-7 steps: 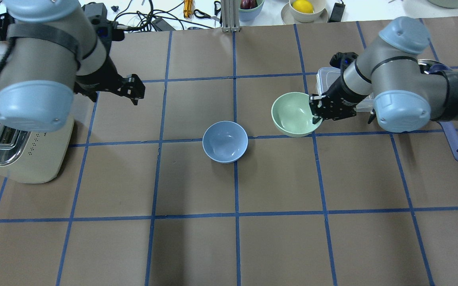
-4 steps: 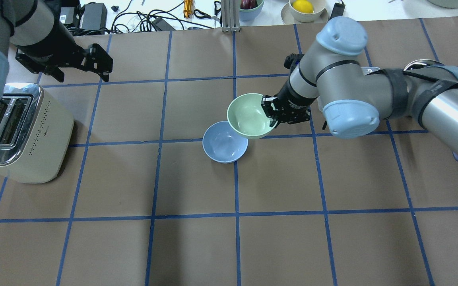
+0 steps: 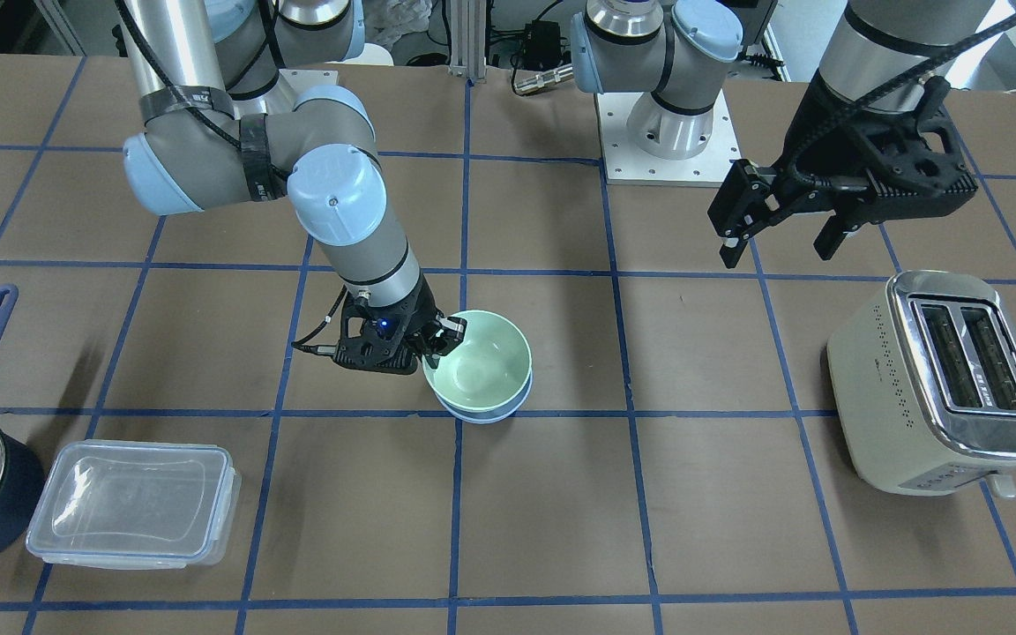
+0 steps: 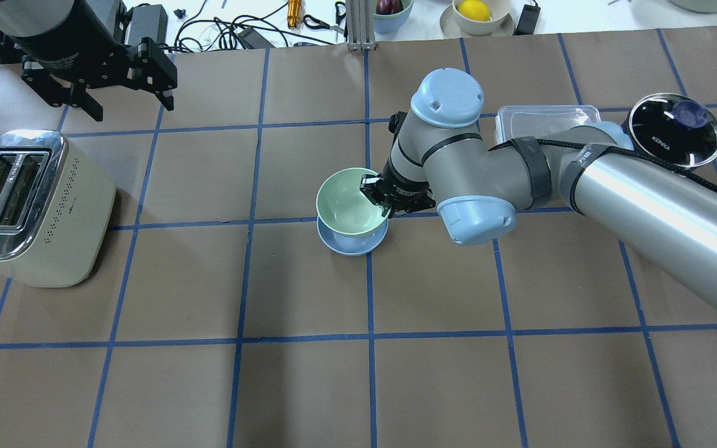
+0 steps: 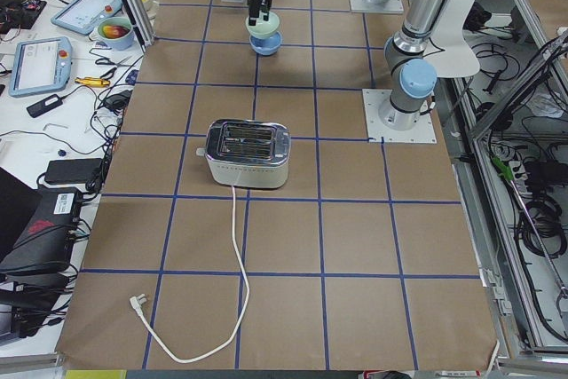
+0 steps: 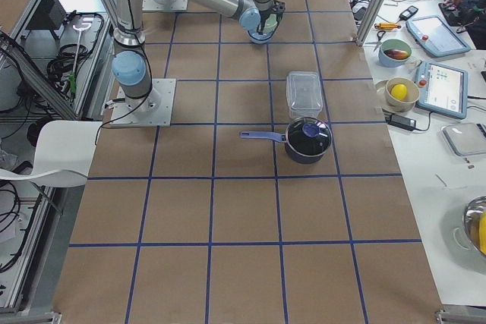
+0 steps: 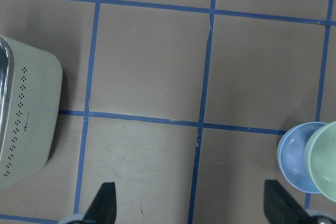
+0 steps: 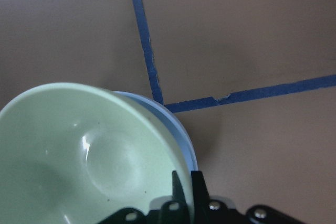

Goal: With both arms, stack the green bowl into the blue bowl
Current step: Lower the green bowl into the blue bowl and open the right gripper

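Observation:
The pale green bowl (image 4: 347,200) sits over the pale blue bowl (image 4: 349,246) at the table's middle. Only the blue bowl's rim shows beneath it. Whether the green bowl rests fully inside I cannot tell. My right gripper (image 4: 384,200) is shut on the green bowl's right rim. In the front-facing view the green bowl (image 3: 483,360), the blue rim (image 3: 483,414) and the right gripper (image 3: 439,346) show the same. The right wrist view shows the green bowl (image 8: 89,156) pinched, with the blue rim (image 8: 181,132) beside it. My left gripper (image 4: 131,104) is open and empty, high at the far left.
A cream toaster (image 4: 28,205) stands at the left below the left gripper. A clear lidded container (image 4: 548,119) and a dark navy saucepan (image 4: 676,130) stand at the far right behind the right arm. Cables and dishes lie beyond the table's far edge.
My right arm has carried the green bowl leftward, from beside the clear container to over the blue bowl. My left arm has drawn back toward the far left corner, uncovering the toaster.

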`<state>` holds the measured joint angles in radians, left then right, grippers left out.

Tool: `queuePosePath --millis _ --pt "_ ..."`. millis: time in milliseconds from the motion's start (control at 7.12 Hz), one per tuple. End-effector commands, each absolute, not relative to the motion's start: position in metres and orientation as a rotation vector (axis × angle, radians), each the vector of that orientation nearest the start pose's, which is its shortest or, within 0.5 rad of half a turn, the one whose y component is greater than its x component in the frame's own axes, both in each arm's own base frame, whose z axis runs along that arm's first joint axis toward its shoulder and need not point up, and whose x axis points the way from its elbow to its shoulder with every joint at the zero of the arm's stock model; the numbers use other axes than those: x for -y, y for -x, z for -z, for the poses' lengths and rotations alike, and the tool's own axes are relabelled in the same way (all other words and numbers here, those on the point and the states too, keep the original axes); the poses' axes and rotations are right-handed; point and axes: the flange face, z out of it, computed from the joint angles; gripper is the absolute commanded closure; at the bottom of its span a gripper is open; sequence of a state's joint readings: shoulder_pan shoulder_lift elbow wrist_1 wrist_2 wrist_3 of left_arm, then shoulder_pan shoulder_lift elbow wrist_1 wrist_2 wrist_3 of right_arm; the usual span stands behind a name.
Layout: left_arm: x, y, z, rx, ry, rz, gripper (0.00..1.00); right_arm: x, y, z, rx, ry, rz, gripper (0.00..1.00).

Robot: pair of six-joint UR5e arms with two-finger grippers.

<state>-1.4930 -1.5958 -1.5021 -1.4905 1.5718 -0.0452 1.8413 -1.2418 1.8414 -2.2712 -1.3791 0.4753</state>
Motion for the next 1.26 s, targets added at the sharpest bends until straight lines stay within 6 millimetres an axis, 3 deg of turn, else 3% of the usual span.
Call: queuePosePath --millis 0,140,281,421,702,1123 --pt "0.523 0.094 -0.514 -3.128 0.195 0.188 0.00 0.510 -0.303 -0.249 -2.914 -0.277 0.032 0.73" --pt "0.523 0.094 -0.513 -3.128 0.195 0.185 0.00 0.510 -0.302 -0.250 -2.917 -0.276 0.037 0.41" --pt "0.522 0.094 -0.513 -3.129 0.185 0.183 0.00 0.510 -0.302 -0.250 -2.919 -0.267 0.041 0.22" --pt "0.521 0.094 -0.514 -3.127 0.183 0.185 0.00 0.514 -0.302 -0.256 -2.919 -0.252 0.061 0.10" --pt "0.522 0.094 -0.513 -3.130 0.175 0.183 0.00 0.539 -0.287 -0.314 -2.993 -0.236 0.144 0.00" --pt "0.520 0.095 -0.517 -3.131 0.187 0.195 0.00 0.525 -0.280 -0.441 -3.045 -0.206 -0.044 0.00"
